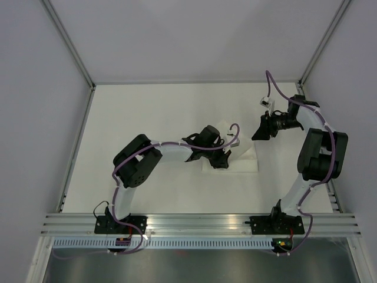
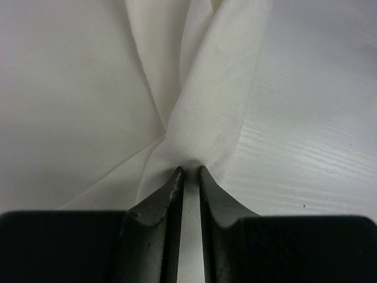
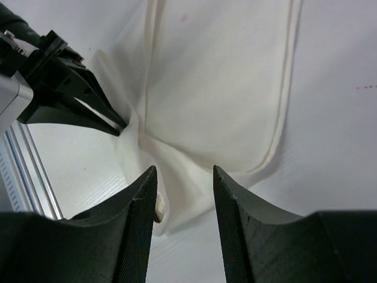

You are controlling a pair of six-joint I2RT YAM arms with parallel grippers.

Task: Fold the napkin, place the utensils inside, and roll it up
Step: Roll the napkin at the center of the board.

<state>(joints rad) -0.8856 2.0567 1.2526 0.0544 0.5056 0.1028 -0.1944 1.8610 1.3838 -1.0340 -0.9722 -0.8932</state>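
The white napkin (image 1: 244,162) lies bunched and partly folded at mid-table. My left gripper (image 1: 225,157) is over its left part. In the left wrist view the left gripper (image 2: 189,171) is shut on a raised fold of the napkin (image 2: 218,88), with cloth pinched between the tips. My right gripper (image 1: 257,131) hovers open just beyond the napkin's far right corner. In the right wrist view the right gripper (image 3: 184,171) is open and empty above the napkin (image 3: 218,76), and the left gripper (image 3: 121,128) pinches a fold partway along the edge there. No utensils are in view.
An aluminium rail (image 1: 200,223) runs along the near table edge and also shows in the right wrist view (image 3: 23,171). Grey enclosure walls and frame posts (image 1: 79,65) bound the table on the left, right and back.
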